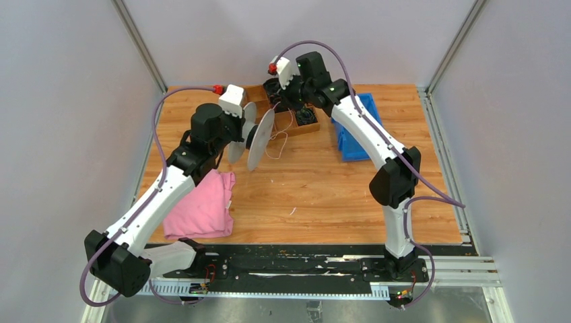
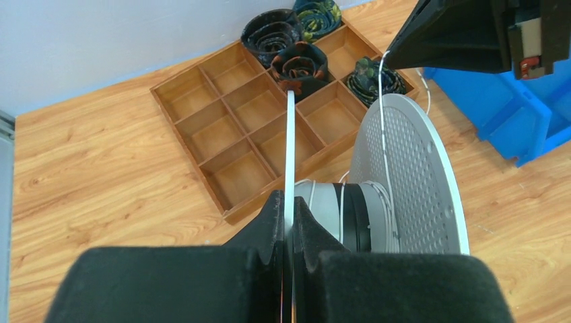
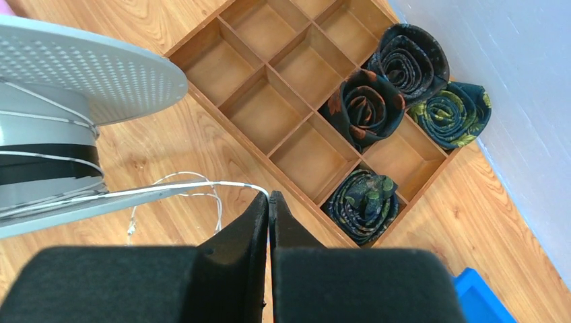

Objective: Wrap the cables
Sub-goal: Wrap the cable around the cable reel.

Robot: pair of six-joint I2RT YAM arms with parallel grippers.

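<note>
A grey reel (image 2: 411, 175) with two perforated discs is held on edge above the middle of the table (image 1: 323, 195), toward its far edge. The left gripper (image 2: 288, 208) is pressed together on the rim of the nearer disc, which is seen as a thin upright edge between the fingers. The right gripper (image 3: 269, 202) is shut tight, and the thin white cable (image 2: 381, 121) is pinched at its tip. From there the cable is stretched taut across the inner face of the farther disc and down to the hub, where a few turns are wound. A slack length of the same cable is left in loose loops on the table between the reel and a wooden tray (image 2: 239, 176) of square compartments. The tray is set at the far edge of the table, and four dark rolls (image 3: 367, 108) are lodged in the compartments at its right end. A blue bin (image 1: 353, 131) is placed just beside the tray, toward the far right corner. A pink cloth (image 1: 202, 205) is spread near the near left corner, partly covered by the left arm.
</note>
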